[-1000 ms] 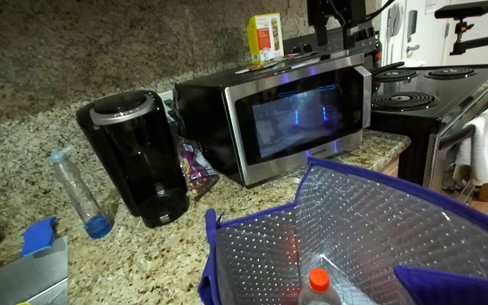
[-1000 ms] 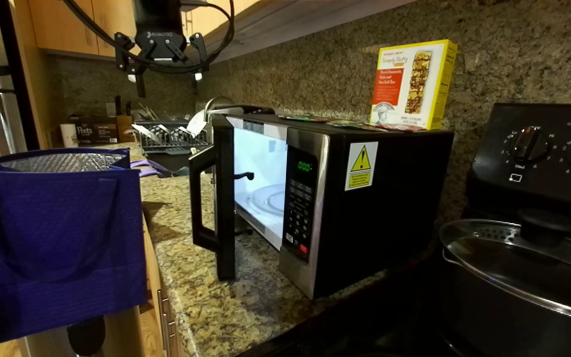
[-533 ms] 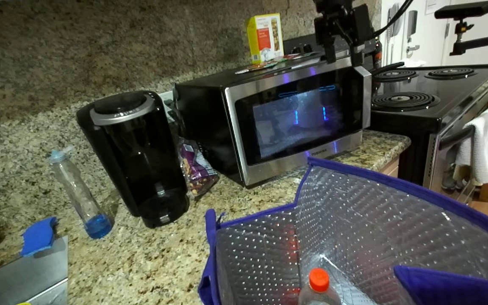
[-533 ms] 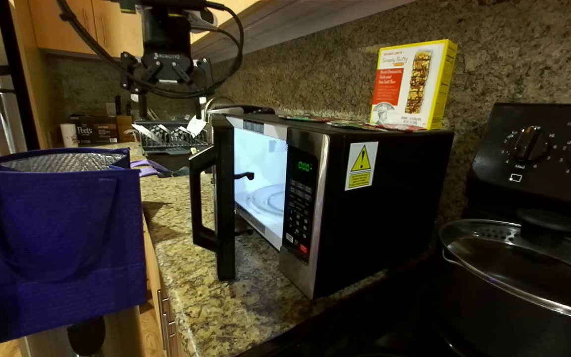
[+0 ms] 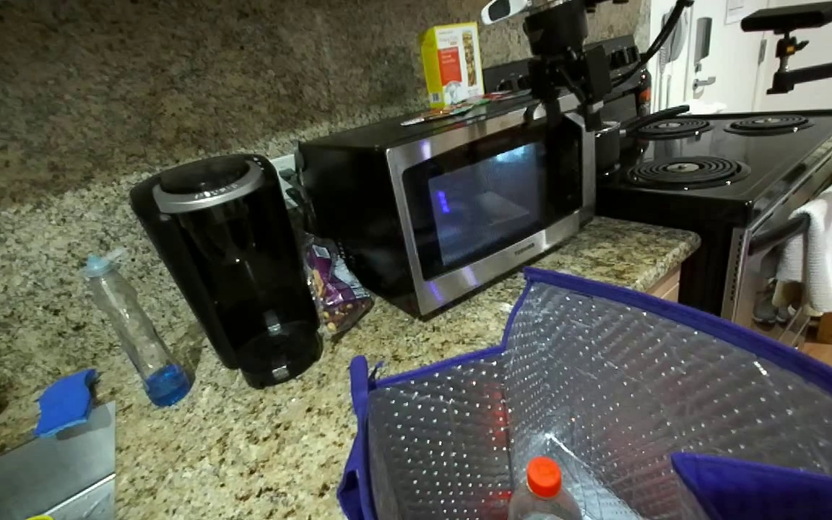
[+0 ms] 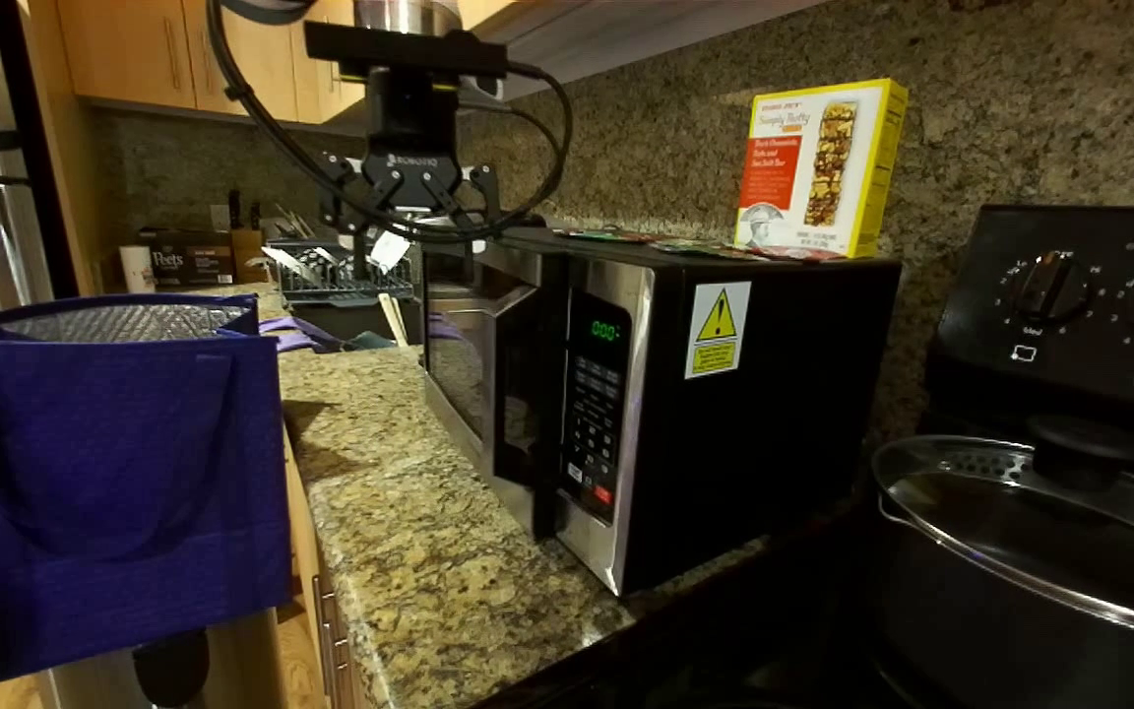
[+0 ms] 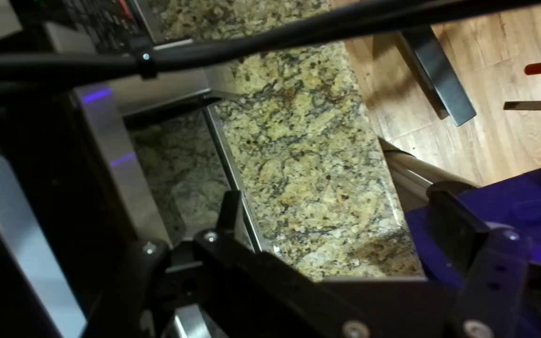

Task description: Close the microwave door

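Observation:
The microwave door [image 5: 484, 209] has a silver frame and dark glass. It lies against or nearly against the microwave's front in both exterior views. A narrow dark strip shows between the door [image 6: 459, 374] and the control panel [image 6: 595, 404]; I cannot tell if it is latched. In the wrist view the door [image 7: 186, 183] is seen from above. My gripper [image 5: 573, 124] is at the door's upper handle side, its fingers pointing down. It is open and empty in the wrist view [image 7: 345, 216]. One finger overlaps the door's glass there; I cannot tell whether they touch.
A purple insulated bag [image 6: 114, 463] stands in front of the counter [image 6: 400, 492]. A black coffee maker [image 5: 243, 289] stands beside the microwave [image 6: 754, 423]. A yellow snack-bar box [image 6: 823, 167] is on top of the microwave. A lidded pot [image 6: 1030, 551] sits on the stove.
The door has swung from open, with the lit inside showing, to lying close to the microwave's front. My gripper has moved down and in toward the microwave, still open.

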You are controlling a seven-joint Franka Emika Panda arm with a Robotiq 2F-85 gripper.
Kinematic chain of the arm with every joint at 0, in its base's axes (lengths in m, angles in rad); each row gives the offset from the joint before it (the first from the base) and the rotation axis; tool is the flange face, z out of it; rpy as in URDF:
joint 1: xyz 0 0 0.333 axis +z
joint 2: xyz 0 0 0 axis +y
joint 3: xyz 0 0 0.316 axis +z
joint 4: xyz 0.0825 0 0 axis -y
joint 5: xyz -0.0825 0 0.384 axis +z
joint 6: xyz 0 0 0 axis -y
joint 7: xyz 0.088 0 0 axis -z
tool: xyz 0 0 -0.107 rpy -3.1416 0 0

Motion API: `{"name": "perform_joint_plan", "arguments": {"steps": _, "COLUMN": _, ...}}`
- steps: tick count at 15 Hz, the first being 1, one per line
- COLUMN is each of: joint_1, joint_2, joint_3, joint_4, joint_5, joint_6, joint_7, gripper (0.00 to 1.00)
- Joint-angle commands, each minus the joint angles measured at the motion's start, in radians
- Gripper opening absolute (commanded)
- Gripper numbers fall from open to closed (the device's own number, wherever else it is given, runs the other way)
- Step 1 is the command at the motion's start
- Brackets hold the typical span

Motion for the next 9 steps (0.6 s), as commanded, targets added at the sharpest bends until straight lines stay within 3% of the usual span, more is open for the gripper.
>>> {"name": "perform_joint_plan", "arguments": {"steps": 1, "joint_1": -0.039, "joint_2": 0.059, "joint_3": -0.002, "joint_4": 0.049, "joint_5": -0.028, "joint_6": 0.068, "joint_7": -0.04, "gripper": 1.0}}
{"name": "perform_joint_plan", "arguments": {"steps": 9, "joint_1": -0.064, "joint_2": 0.053, "joint_3": -0.012, "joint_4": 0.049, "joint_5": -0.043, "joint_6": 0.105, "joint_7": -0.041, "gripper": 1.0}}
